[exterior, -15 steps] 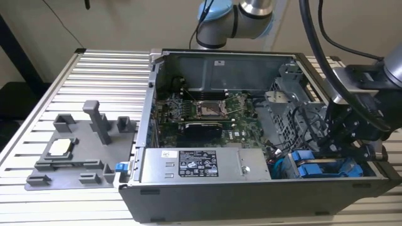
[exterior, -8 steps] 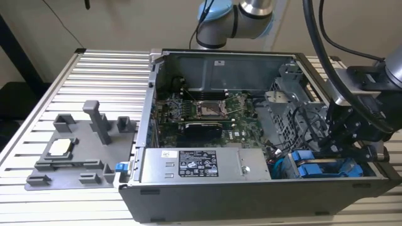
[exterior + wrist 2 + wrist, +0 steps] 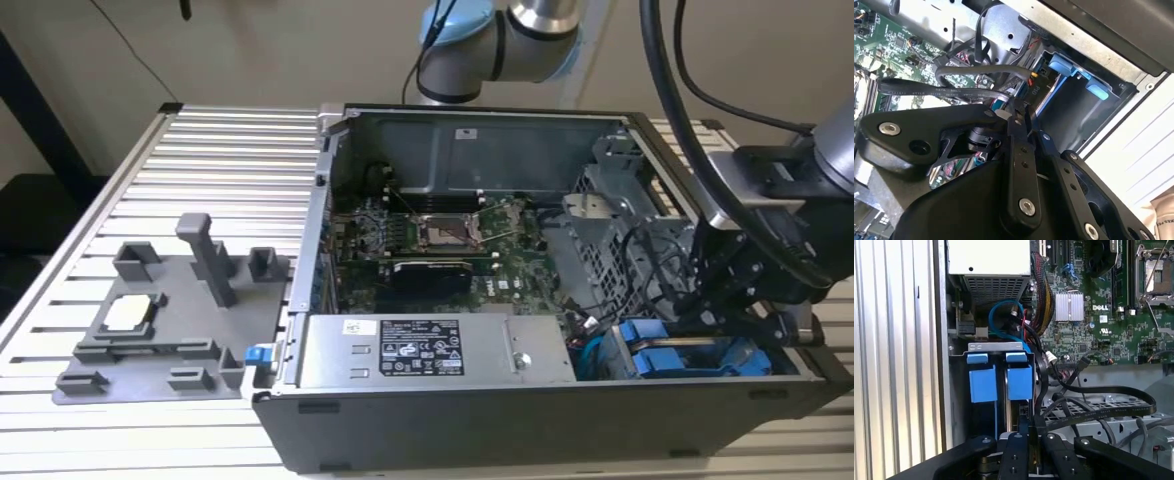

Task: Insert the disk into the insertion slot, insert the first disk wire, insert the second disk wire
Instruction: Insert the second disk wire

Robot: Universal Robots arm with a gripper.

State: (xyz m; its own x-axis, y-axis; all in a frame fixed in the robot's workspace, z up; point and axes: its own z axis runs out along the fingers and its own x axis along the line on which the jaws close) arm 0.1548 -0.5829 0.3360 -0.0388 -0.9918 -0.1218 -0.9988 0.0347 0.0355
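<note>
In the exterior view, the gripper (image 3: pixel 714 318) is reaching down into the open computer case (image 3: pixel 534 420), hanging just above the insertion slot (image 3: pixel 694 358), where two blue-framed units are sitting side by side. The grey fixture tray (image 3: pixel 147 330) is lying well apart from it on the ribbed tabletop (image 3: pixel 214 160).

In the second wrist view, the gripper (image 3: pixel 1021 117) has its fingers drawn close together on a black cable connector (image 3: pixel 1026 107), probably so that the plug is kept aligned with a port below. Blue tabs (image 3: pixel 1074 72) are showing just beyond it.

In the first wrist view, the gripper (image 3: pixel 1029 435) is pinching narrowly at the connector (image 3: pixel 1026 422), right beside the disk (image 3: pixel 1019 382), which is already sitting in the insertion slot (image 3: pixel 996 347). Black cables (image 3: pixel 1094 400) are looping away from it.
</note>
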